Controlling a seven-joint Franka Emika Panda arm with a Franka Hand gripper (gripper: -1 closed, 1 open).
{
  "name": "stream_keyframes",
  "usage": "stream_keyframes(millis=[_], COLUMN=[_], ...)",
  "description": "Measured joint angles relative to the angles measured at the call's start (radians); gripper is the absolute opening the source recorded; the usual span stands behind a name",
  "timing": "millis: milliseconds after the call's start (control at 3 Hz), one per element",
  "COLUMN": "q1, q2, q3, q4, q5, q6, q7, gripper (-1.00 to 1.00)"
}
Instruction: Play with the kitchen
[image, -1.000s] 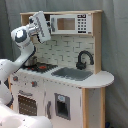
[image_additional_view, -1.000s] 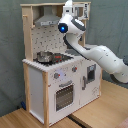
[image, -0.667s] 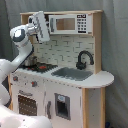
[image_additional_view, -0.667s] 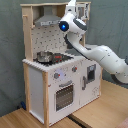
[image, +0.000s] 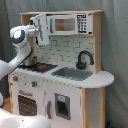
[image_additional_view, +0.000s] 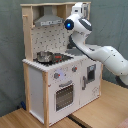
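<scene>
pincer (image: 41, 27) | up at the kitchen (image: 75, 80) hood, beside microwave (image: 67, 24) | finger spread: cannot tell | holds nothing visible

Legible text, labels, brands, numbers, signs: none.

Item: the kitchen (image: 75, 75). The microwave cabinet (image: 67, 24) in the first exterior view carries a light keypad panel (image: 82, 23) with small dark marks; the characters cannot be made out. The control panel (image_additional_view: 64, 74) above the oven door in the second exterior view bears knobs and small coloured spots; no wording is readable.
</scene>
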Motion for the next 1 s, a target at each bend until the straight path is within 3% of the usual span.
stream_keyframes(millis=[667,1000], q1=[0.113,0.157], q2=[0.0,0.0], q3=[-0.027,-0.045], q4=[-0.146,-0.22], q5=[-0.001,-0.001], q6=[0.002,0.036], q7=[-0.068,-0.105], gripper=[-1.0,-1.0])
